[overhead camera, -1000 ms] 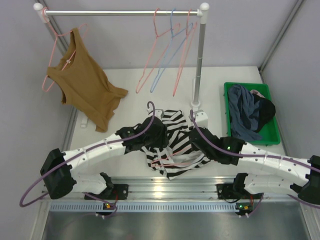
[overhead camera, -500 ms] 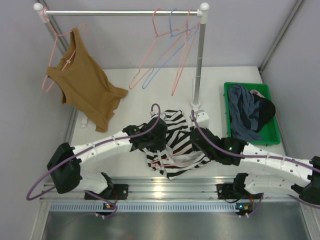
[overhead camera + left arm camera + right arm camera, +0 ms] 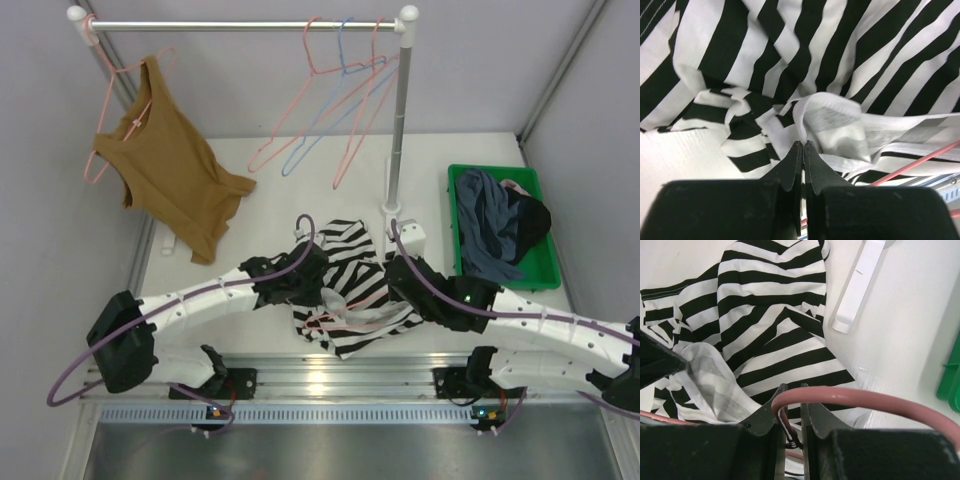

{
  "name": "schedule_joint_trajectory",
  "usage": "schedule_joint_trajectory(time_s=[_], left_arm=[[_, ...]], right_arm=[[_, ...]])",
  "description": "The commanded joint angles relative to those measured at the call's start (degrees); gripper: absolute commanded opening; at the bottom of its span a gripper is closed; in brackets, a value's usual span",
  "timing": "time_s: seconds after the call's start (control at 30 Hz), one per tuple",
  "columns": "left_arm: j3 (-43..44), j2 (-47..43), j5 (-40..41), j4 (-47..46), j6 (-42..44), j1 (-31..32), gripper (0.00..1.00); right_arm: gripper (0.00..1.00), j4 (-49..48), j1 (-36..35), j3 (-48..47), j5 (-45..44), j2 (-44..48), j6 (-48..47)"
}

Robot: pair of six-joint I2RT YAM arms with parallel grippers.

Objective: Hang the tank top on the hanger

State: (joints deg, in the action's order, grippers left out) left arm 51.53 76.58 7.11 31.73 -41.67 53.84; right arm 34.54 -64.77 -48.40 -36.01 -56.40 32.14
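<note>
The left gripper [image 3: 803,146] is closed tight, its fingertips meeting on a fold of white hem of the tank top [image 3: 840,50], with creases running in to the tips. Seen from above, this left gripper [image 3: 320,287] sits at the garment's 9 o'clock edge. The right gripper [image 3: 792,390] is clamped on the pink wire of the hanger [image 3: 865,400], which arches out of the jaws towards 3 o'clock; a striped strap shows in the gap below the wire. From above, the right gripper [image 3: 400,277] is at the garment's 3 o'clock edge.

The tank top [image 3: 345,250] lies crumpled on the table [image 3: 280,170] at about 6 o'clock, between the two arms, with the hanger [image 3: 365,300] crossing its near half.

Farther out, a green bin [image 3: 495,169] of dark garments [image 3: 490,230] sits at 3 o'clock. At the back, a rail [image 3: 250,25] carries a brown top [image 3: 170,170] at 10 o'clock and spare hangers [image 3: 330,110] near 12.
</note>
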Motion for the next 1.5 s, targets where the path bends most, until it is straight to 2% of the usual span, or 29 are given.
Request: schedule_joint_trajectory(time_s=[0.0, 0.33, 0.6, 0.9, 1.47], left_arm=[[-3.09, -4.32, 0.36, 1.58, -0.95, 0.03, 0.00], [-7.76, -11.71, -1.14, 3.60, -2.89, 0.03, 0.00], [-6.79, -13.73, -2.28, 5.53, -2.63, 0.21, 0.00], [-0.82, -15.14, -1.49, 8.62, -1.22, 0.30, 0.00], [12.63, -7.41, -5.80, 9.76, 4.05, 1.35, 0.00]], right_arm=[[0.00, 1.31, -1.06, -2.40, -3.10, 1.47, 1.43], [0.00, 5.88, -0.88, -4.86, -9.60, -0.28, 6.79], [0.00, 7.91, -0.44, -6.18, -11.80, -1.25, 8.11], [0.00, 6.94, -0.44, -6.00, -11.19, -2.05, 6.89], [0.00, 0.00, -0.53, -9.25, -7.24, -5.38, 3.11]])
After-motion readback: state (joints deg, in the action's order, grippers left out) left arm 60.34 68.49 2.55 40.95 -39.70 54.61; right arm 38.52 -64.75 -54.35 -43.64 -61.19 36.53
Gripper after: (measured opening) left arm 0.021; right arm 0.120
